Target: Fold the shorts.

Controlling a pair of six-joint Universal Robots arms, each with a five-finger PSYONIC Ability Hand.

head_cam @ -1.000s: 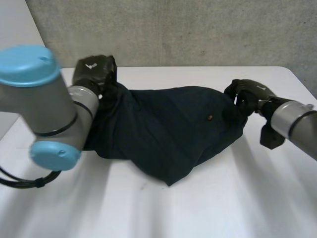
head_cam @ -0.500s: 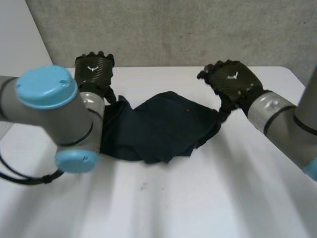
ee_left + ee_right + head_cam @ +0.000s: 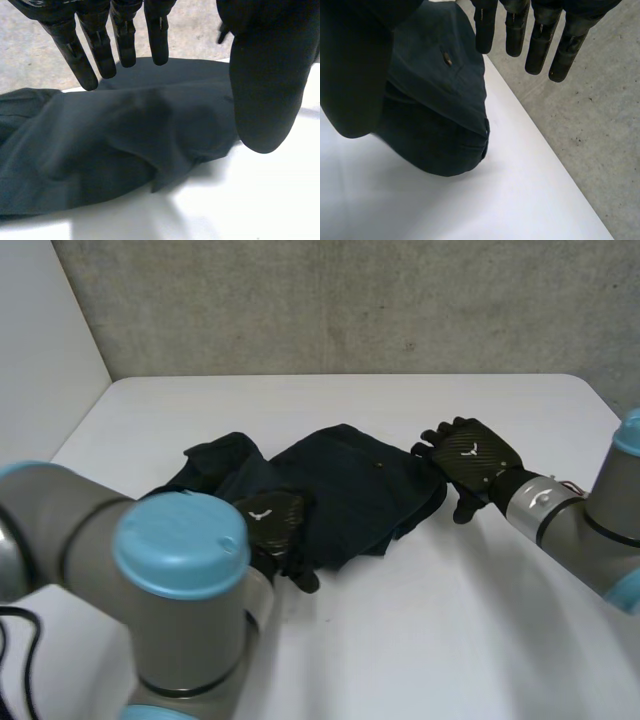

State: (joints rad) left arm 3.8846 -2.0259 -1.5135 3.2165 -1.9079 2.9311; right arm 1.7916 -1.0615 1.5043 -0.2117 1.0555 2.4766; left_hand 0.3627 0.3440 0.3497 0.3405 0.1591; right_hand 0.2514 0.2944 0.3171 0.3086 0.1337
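Observation:
The dark navy shorts (image 3: 345, 490) lie crumpled in a loose heap on the middle of the white table (image 3: 450, 630). My left hand (image 3: 272, 525) hovers over the heap's near left edge, fingers straight. In the left wrist view the fingers (image 3: 102, 50) and thumb (image 3: 265, 85) spread above the shorts (image 3: 125, 145) and hold nothing. My right hand (image 3: 468, 455) sits at the heap's right edge. In the right wrist view its fingers (image 3: 535, 40) are straight and apart from the thumb (image 3: 355, 75), above the shorts (image 3: 440, 110).
A small metal rivet (image 3: 378, 465) shows on the top layer of cloth. The grey concrete wall (image 3: 350, 300) runs behind the table's far edge. My left arm's blue-capped joint (image 3: 180, 540) stands near the front left.
Both hands have let go of the shorts, which went from spread wide to a bunched heap. The left hand came from the far left corner toward the front; the right hand moved inward.

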